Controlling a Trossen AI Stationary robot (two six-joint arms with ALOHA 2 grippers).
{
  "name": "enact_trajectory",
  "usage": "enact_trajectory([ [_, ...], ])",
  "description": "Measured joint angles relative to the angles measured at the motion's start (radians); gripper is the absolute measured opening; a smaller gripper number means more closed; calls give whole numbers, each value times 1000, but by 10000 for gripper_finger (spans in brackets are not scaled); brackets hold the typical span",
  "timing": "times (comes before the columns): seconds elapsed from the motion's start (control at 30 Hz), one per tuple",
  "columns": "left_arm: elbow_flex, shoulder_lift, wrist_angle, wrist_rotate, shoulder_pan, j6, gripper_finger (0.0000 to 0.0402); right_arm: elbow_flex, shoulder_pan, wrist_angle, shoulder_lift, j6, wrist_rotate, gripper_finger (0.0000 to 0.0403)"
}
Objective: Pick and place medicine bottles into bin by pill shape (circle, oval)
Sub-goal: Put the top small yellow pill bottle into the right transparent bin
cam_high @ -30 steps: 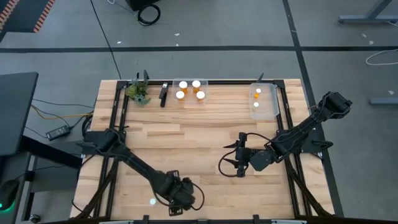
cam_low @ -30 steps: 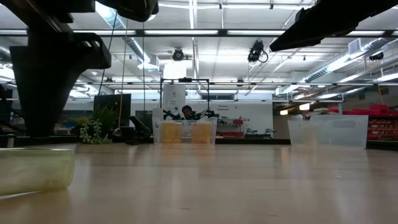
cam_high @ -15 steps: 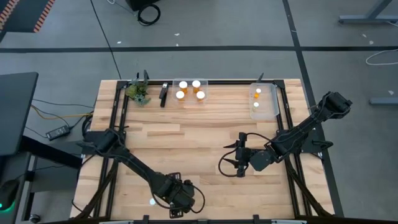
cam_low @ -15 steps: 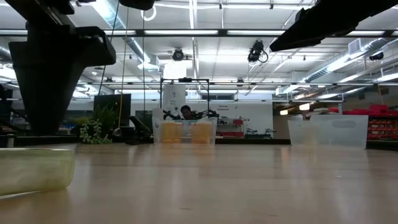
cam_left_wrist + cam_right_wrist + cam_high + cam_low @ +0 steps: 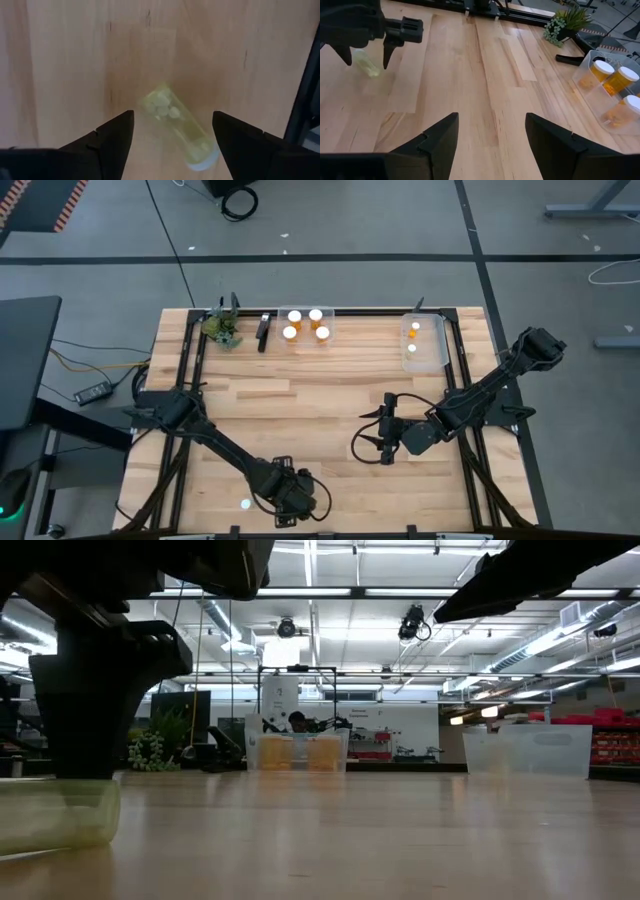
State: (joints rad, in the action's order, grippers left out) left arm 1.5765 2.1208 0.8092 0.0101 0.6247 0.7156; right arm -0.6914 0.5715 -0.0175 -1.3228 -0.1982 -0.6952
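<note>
Bottle on the worktop: one pale, yellowish translucent medicine bottle [image 5: 176,128] lies on its side on the bare wood near the front edge, on the left arm's side. Its white cap [image 5: 202,161] is at one end and small pale pills are bunched at the other.

How it will likely handle: it looks like thin, stiff plastic, light and smooth. Lying down, it can roll away if nudged from one side only.

Where to take hold: across the round body, near the middle, one finger on each side. The cap end and the pill end are poorer spots, since the bottle could pivot out.

Left claw [image 5: 172,137]: spread wide and holding nothing. It hangs over the bottle with a finger on either side. In the low view a finger reaches down behind the bottle, and contact cannot be confirmed.

Right claw [image 5: 491,135]: also spread, and empty. It waits above the middle of the worktop, well apart from the lying bottle.

Left bin [image 5: 305,338]: a clear container at the back edge, holding four orange bottles with white caps [image 5: 316,315].

Right bin [image 5: 436,350]: a clear container at the back right, with two bottles [image 5: 415,329] inside.

Worktop [image 5: 320,385]: light wooden planks.
</note>
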Motion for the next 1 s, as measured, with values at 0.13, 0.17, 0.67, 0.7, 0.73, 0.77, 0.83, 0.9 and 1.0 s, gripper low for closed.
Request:
enact_trajectory([
  [0.13,0,0,19,21,0,-97,277,0,0,1,0,0,0,236],
  [0.17,0,0,23,26,0,-128,277,0,0,1,0,0,0,236],
  [0.67,0,0,199,150,-6,-518,258,0,0,1,0,1,0,236],
  [0.7,0,0,208,153,-11,-524,254,0,0,1,0,1,0,236],
  [0.73,0,0,218,154,-17,-527,250,0,0,1,0,1,0,236],
  [0.77,0,0,223,154,-23,-529,245,0,0,1,0,1,0,236],
  [0.83,0,0,229,154,-38,-529,236,0,0,1,0,1,0,236],
  [0.9,0,0,231,152,-50,-529,227,0,0,1,0,1,0,236],
  [1.0,0,0,232,138,-62,-545,214,0,0,1,0,1,0,236],
])
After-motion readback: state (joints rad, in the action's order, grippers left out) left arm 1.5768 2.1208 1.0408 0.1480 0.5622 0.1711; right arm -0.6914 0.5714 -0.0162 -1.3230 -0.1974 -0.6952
